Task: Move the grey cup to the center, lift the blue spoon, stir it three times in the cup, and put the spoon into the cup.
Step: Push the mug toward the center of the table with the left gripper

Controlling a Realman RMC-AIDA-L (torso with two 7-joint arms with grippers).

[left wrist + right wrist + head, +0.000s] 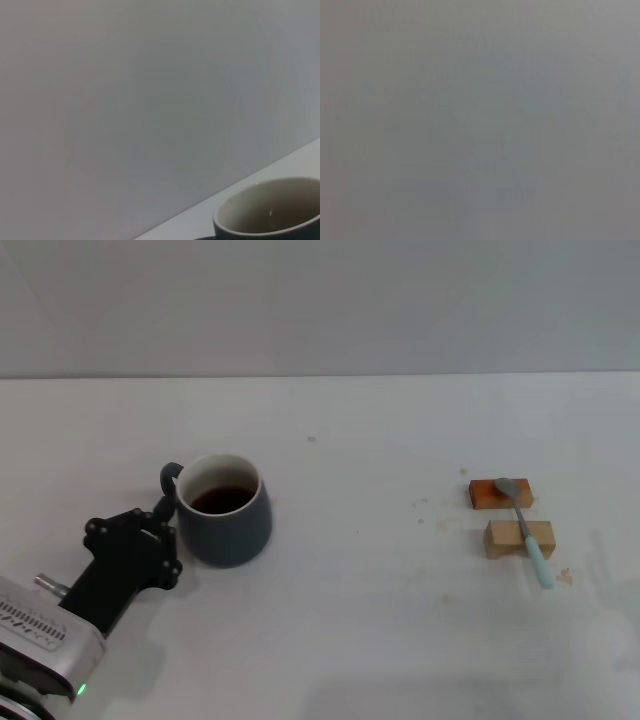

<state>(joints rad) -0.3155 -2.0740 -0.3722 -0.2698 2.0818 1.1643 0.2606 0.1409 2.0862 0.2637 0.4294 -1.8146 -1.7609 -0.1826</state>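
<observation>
The grey cup (227,512) is seen upright on the left part of the white table (360,620), with dark liquid inside. The left gripper (165,508) is placed at the cup's loop handle; whether it is spread or pinching cannot be told. The blue spoon (524,526) is laid across two wooden blocks (508,516) (well apart from the cup, on the right). The right gripper is not seen.
</observation>
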